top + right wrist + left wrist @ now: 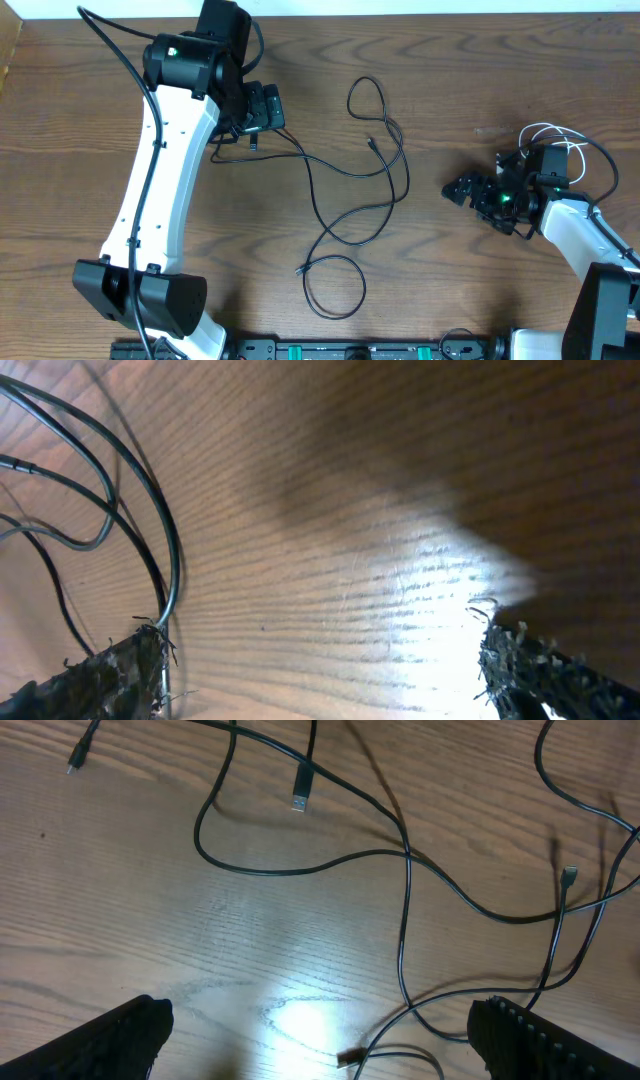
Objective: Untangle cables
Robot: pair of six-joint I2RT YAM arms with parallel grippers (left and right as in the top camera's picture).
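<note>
Cables on show: thin black cables (352, 175) sprawl across the middle of the wooden table (480, 70), between the two arms. Nearest the bases, one strand curls into a round loop (364, 287), and a small plug end (300, 270) lies just left of it. From there the strands climb away and cross each other in the centre.

Further out on the right, the right gripper (458, 190) sits low over bare wood, well right of the tangle. Its wrist view shows the fingers (90, 680) spread wide with nothing between them, and a few curved strands (172, 560) off to one side. A thin white cable (548, 130) loops right beside that arm's wrist; whether it touches the arm cannot be told.

Further still on the left, the left gripper (263, 107) hangs over the far-left end of the tangle. Its jaws stand wide apart and empty. Below it in the wrist view lie crossing black strands (404, 920), a silver flat plug (300, 795) and a smaller plug (568, 875).

Farthest of all, another narrow loop (352, 100) lies right of that gripper.
</note>
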